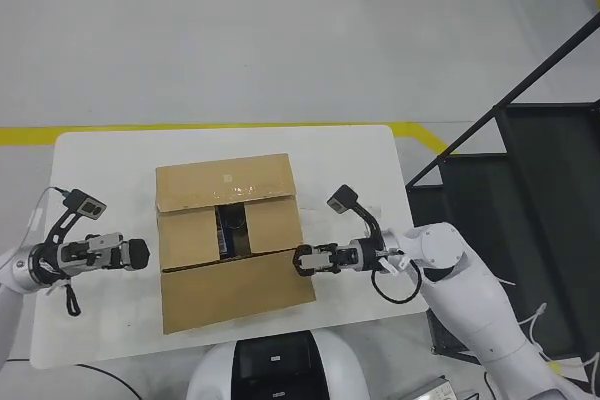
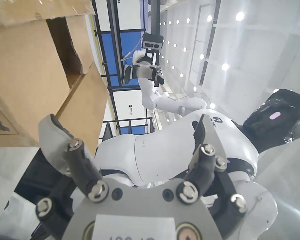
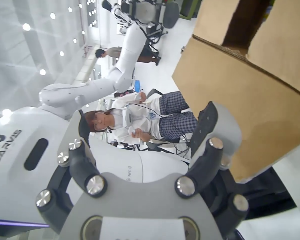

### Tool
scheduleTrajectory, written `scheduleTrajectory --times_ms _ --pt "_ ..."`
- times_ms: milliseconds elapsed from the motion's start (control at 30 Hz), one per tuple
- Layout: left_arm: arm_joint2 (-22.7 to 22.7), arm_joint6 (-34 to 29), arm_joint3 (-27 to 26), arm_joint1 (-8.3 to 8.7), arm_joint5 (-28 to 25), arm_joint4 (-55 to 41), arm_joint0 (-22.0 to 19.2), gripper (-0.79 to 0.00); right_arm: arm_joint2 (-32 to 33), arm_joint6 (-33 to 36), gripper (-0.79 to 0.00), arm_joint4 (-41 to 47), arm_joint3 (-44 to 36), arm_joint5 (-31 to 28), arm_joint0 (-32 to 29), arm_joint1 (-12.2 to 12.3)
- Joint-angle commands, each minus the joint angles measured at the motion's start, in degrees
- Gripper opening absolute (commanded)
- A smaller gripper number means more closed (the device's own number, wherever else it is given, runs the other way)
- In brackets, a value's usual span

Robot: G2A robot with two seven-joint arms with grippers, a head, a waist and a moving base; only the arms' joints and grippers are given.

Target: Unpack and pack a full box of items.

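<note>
Left pincer [image 1: 140, 253]: is standing wide open and is gripping nothing; its fingers [image 2: 52, 131] are pointing toward the box.
Right pincer [image 1: 302, 260]: is also gaping wide with nothing in it; one finger [image 3: 205, 126] is hanging right in front of the near flap's corner, and whether it is touching cannot be told.
Box [image 1: 270, 230]: is sitting on the table [image 1: 100, 160] between the two pincers, just beyond the left pincer's tips and right at the right pincer's tips.
Flaps: the far flap [image 1: 225, 185] is lying folded outward, away from both pincers; the near flap [image 1: 235, 292] is spreading outward beside the right pincer; the two side flaps are lying partly over the opening.
Items [image 1: 233, 230]: dark things are showing through the gap between the side flaps, about midway between the pincers.
</note>
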Motion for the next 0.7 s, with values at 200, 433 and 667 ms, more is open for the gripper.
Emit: scheduleTrajectory --times_ms 200,433,667 --pt "4.0 1.3 5.7 -0.11 -1.8 -0.5 -4.8 0.0 1.2 1.7 0.0 6.4 3.7 -2.7 0.9 0.0" --pt "8.9 2.8 12.9 -2.07 -3.3 -1.6 -10.7 0.0 2.3 2.6 0.0 8.9 5.1 -4.3 0.4 0.2" --pt "13.4 4.8 20.0 -4.2 -5.3 -1.0 -16.6 0.0 2.8 2.9 0.0 9.3 5.2 -4.6 0.4 0.3"
